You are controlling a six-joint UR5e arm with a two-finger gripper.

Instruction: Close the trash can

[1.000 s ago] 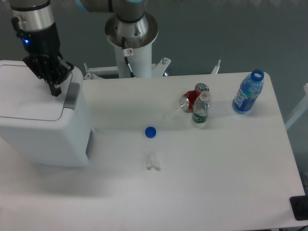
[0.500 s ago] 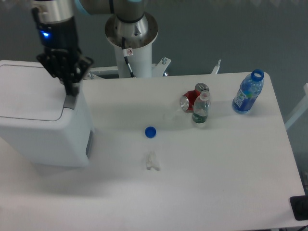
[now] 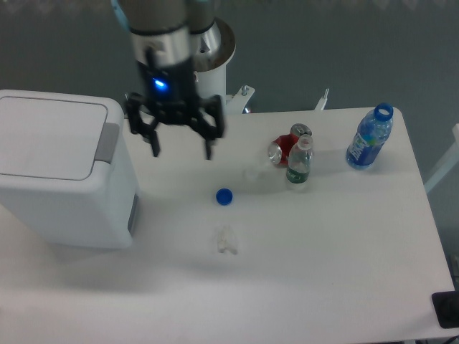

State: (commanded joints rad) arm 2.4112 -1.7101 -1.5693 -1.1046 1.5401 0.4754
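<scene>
The trash can (image 3: 61, 172) is a large white boxy bin at the left of the table. Its flat white lid (image 3: 50, 140) lies down flat, with the grey hinge strip (image 3: 107, 142) on its right side. My gripper (image 3: 181, 152) hangs above the table to the right of the bin, clear of it. Its two dark fingers (image 3: 153, 145) are spread wide apart and hold nothing.
A blue bottle cap (image 3: 224, 196) and a small clear scrap (image 3: 227, 240) lie mid-table. A red can (image 3: 285, 147), a small green-label bottle (image 3: 299, 163) and a blue bottle (image 3: 369, 139) stand at the right. The robot base (image 3: 197, 54) is at the back.
My gripper has moved right, off the bin's hinge area to above the table, and its fingers have spread open. The lid stays flat.
</scene>
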